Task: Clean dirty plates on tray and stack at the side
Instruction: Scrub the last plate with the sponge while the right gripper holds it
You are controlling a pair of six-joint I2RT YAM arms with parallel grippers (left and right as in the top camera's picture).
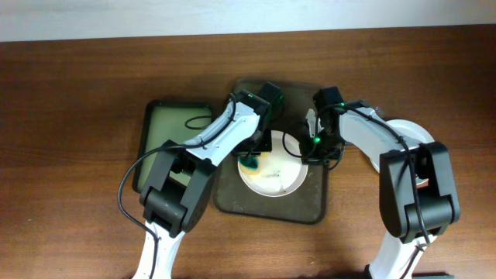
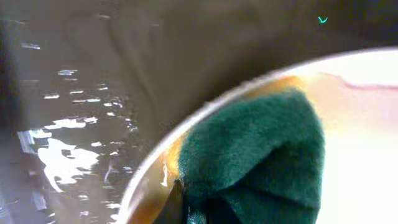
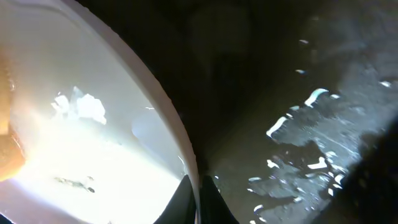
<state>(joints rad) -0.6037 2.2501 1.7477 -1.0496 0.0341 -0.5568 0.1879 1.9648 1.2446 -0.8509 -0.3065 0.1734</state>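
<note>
Teal sponge (image 2: 255,155) fills the left wrist view, pressed on the plate (image 2: 360,130) just inside its rim. The left gripper (image 1: 253,157) looks closed on the sponge, though its fingers are mostly hidden. Right gripper (image 3: 198,202) pinches the plate's opposite rim, one dark finger on each side of the white edge. Plate sits inside the brown tray (image 1: 267,208), with grey smears at its centre and the sponge's yellow-orange side showing by its teal side. Bare wet tray floor shows beside both plate edges and toward the front rim. Second plate (image 1: 415,132) lies on the table (image 1: 77,77) right of the tray, partly under the right arm. Green tray (image 1: 159,116) sits just beside the tray's left edge.
</note>
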